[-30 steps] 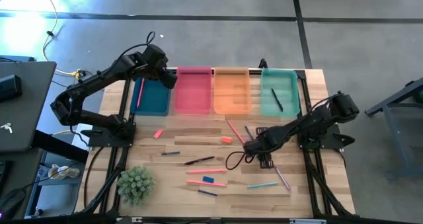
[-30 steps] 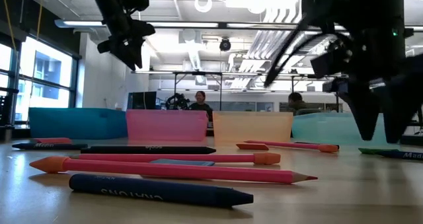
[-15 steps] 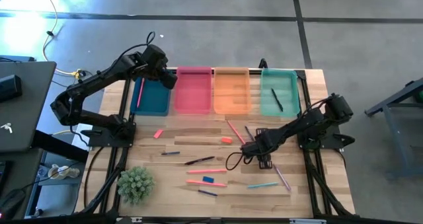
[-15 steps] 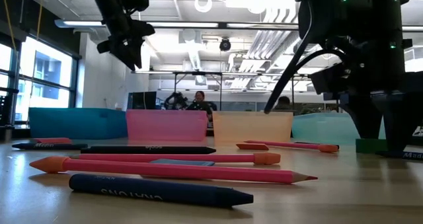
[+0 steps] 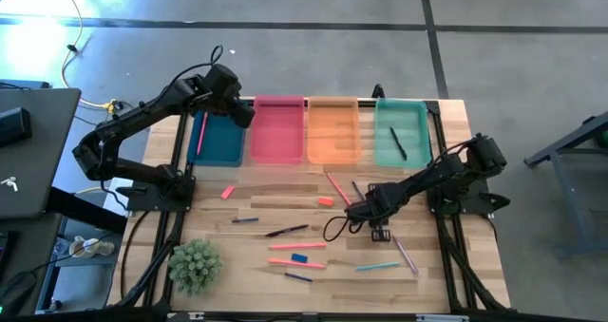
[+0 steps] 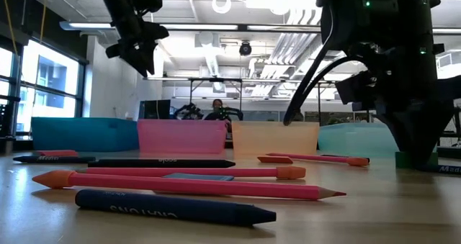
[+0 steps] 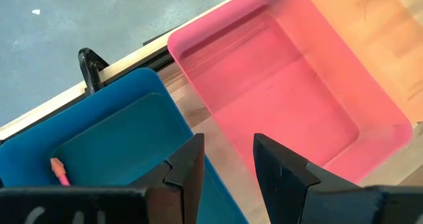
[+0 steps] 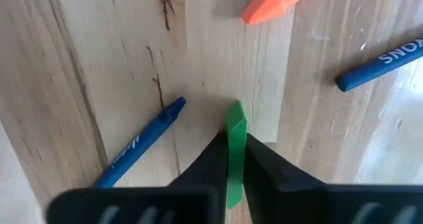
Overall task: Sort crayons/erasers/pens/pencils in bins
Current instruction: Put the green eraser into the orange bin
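My right gripper [image 5: 365, 215] points down at the table's middle right and is shut on the green eraser [image 8: 235, 128], which shows low under the fingers in the low view [image 6: 404, 160]. My left gripper [image 5: 241, 114] hangs open and empty above the seam between the blue bin [image 5: 218, 140] and the pink bin [image 5: 276, 132]. The orange bin [image 5: 333, 132] and the teal bin [image 5: 403, 123] stand farther right. A pink eraser [image 5: 227, 192], an orange one [image 5: 326, 201] and a blue one [image 5: 299, 258] lie flat on the table. My right gripper pinches the green eraser by its two broad faces [image 8: 236, 145] between its two fingers. The fingers come from above, pointing down. The eraser stands on edge with one end [image 8: 236, 110] sticking out past the fingertips, its underside at the tabletop.
Pens, pencils and crayons lie scattered across the near half, among them blue crayons [image 8: 142, 139] beside the right gripper. A pink pencil [image 5: 201, 132] lies in the blue bin, a black pen [image 5: 398, 143] in the teal one. A green plant [image 5: 195, 263] stands near left.
My right gripper has sunk slightly onto the table and shut its fingers on the green eraser, which stays on the table.
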### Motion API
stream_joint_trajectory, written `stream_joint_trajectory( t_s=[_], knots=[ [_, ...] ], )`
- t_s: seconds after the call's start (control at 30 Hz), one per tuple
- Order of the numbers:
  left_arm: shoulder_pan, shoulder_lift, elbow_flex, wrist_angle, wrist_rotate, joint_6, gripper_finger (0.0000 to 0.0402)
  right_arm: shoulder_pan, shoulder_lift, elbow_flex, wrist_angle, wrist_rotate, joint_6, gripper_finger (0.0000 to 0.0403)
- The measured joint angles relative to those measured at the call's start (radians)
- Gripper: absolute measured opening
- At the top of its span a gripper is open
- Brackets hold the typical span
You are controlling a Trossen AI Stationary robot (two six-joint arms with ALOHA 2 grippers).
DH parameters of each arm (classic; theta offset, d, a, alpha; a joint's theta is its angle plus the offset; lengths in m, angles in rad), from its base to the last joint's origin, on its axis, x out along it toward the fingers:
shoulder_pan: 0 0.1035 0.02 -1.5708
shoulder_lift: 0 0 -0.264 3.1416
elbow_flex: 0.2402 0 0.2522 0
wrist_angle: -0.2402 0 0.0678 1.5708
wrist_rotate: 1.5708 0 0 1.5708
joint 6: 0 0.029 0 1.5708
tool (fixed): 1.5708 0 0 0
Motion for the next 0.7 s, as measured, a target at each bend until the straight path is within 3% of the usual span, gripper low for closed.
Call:
stream_joint_trajectory(
  t_s=[0.4,0.7],
  knots=[
    [0.000,0.000,0.000,-0.026,0.003,0.044,0.0117,-0.014,-0.116,-0.005,-0.006,-0.012,0.127,0.0005],
    [-0.031,0.000,0.000,-0.021,0.004,0.044,0.0117,-0.130,-0.289,-0.002,0.104,0.028,0.304,0.0003]
  ],
)
